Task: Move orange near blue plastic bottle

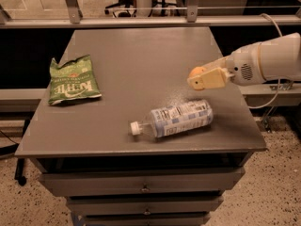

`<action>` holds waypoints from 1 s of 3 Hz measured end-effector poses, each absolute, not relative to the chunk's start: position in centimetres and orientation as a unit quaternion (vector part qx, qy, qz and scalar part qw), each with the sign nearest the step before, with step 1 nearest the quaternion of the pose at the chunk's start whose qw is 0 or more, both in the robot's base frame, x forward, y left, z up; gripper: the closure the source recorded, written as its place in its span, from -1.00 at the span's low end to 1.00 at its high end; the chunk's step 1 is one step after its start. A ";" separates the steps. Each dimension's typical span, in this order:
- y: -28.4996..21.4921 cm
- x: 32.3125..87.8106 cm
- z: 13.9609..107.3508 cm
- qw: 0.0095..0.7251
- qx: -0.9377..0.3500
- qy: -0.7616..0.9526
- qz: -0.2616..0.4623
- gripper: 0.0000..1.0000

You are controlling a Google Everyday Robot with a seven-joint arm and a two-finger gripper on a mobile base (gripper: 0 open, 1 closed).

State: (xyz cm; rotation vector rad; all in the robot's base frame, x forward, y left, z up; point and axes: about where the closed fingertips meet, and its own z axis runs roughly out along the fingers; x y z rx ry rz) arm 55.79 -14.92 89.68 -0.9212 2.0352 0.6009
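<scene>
The blue plastic bottle (176, 118) lies on its side on the grey table (136, 55), near the front right, its white cap pointing left. My gripper (200, 79) reaches in from the right edge and hovers just above and behind the bottle's right end. It is shut on the orange (197, 72), which peeks out at the top of the cream-coloured fingertips (207, 81); most of the fruit is hidden between them.
A green chip bag (73, 79) lies flat at the table's left side. The table sits on a cabinet of drawers (141, 187). A metal rail (141, 20) runs behind the far edge. My white arm (268, 58) overhangs the right edge.
</scene>
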 end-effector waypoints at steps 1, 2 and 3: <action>-12.7 55.5 89.0 0.401 -0.370 0.796 0.262 1.00; -11.2 55.2 88.5 0.394 -0.376 0.793 0.273 0.66; -10.6 54.7 88.2 0.387 -0.377 0.795 0.276 0.21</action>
